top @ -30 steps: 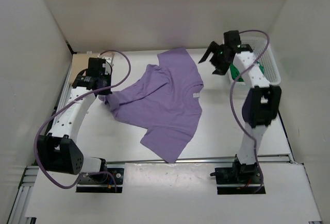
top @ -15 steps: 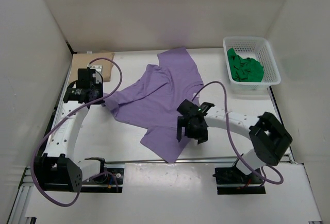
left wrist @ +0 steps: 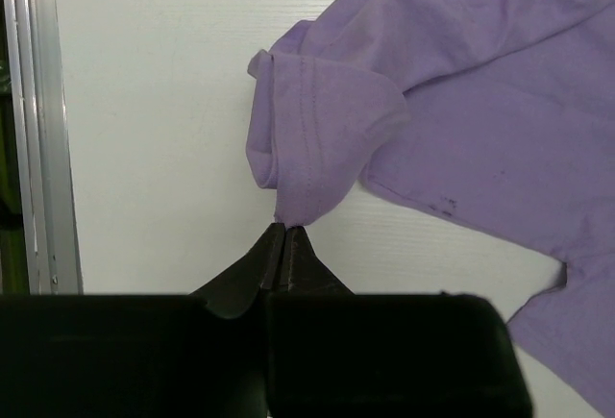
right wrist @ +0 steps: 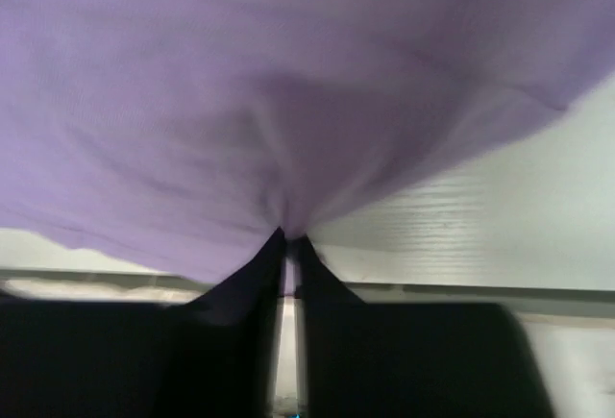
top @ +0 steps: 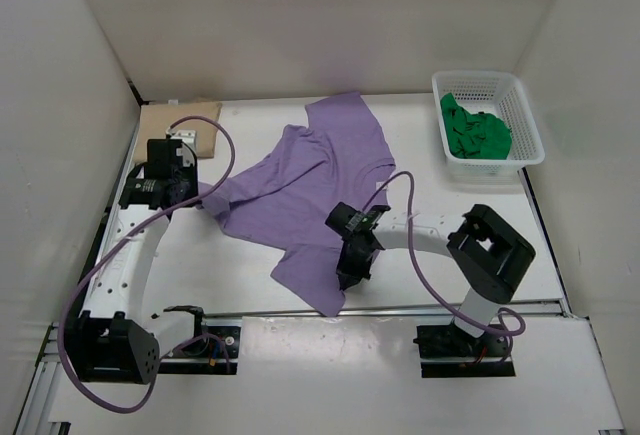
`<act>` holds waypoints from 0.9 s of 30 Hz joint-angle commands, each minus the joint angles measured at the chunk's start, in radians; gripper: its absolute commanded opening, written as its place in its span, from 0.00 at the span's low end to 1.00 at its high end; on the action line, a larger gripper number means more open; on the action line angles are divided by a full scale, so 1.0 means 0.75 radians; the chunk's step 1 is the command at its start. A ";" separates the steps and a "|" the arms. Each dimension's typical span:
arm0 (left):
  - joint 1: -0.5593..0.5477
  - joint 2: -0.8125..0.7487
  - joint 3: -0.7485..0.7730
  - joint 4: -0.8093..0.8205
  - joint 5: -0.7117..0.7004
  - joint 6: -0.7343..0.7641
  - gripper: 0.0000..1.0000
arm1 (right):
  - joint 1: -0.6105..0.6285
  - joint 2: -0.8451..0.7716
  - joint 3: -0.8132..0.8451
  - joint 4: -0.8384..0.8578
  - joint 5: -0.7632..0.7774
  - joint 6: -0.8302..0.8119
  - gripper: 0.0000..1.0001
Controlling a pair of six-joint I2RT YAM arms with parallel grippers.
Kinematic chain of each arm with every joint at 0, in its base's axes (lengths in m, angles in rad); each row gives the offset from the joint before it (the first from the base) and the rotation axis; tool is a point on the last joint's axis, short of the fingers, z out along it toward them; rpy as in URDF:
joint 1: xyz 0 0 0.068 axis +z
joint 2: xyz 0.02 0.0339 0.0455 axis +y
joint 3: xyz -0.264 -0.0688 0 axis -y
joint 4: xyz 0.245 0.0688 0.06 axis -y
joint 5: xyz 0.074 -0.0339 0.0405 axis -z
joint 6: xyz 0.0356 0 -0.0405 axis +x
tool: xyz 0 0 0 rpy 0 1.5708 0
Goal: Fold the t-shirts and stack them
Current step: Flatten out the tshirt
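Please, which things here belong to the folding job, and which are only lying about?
Job: purple t-shirt, pinched by left gripper and right gripper; green t-shirt, in the white basket; tan t-shirt, far-left corner.
Lying about: white basket; table.

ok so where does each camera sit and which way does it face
Top external: above and behind the arms, looking down on the table and purple t-shirt; both arms show.
Left wrist: on the left arm, looking past the left gripper pinching the bottom hem.
Right wrist: on the right arm, looking past the right gripper pinching the near edge.
Shared by all: the purple t-shirt.
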 commanded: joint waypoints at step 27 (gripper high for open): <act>-0.230 0.265 0.392 0.048 0.003 0.000 0.10 | -1.050 -0.566 0.493 -0.180 -0.072 -0.585 0.00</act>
